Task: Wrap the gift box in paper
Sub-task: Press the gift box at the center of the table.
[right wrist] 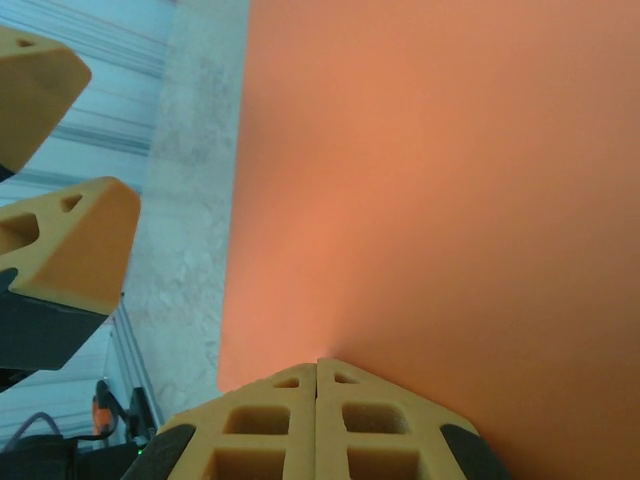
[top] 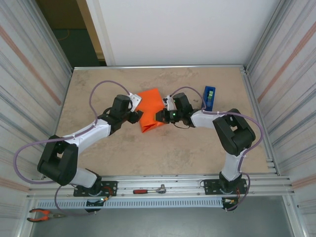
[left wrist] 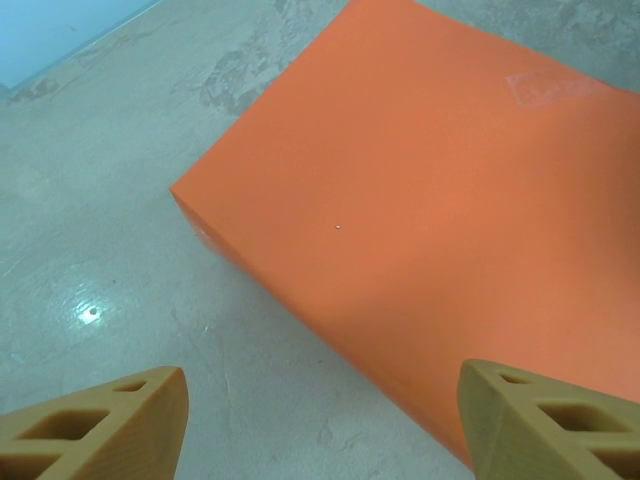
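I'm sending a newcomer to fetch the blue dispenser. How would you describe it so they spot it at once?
On the tan table, look at its far right part. The dispenser stands upright there, right of the orange paper bundle in the middle; it is the only blue thing on the table.

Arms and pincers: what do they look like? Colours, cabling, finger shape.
The left arm and right arm have bulky black joint housings and white links, each with a lilac cable looping outside. A green light glows at the right wrist. The left pincer and right pincer carry tan wedge-shaped fingers with lattice cut-outs.
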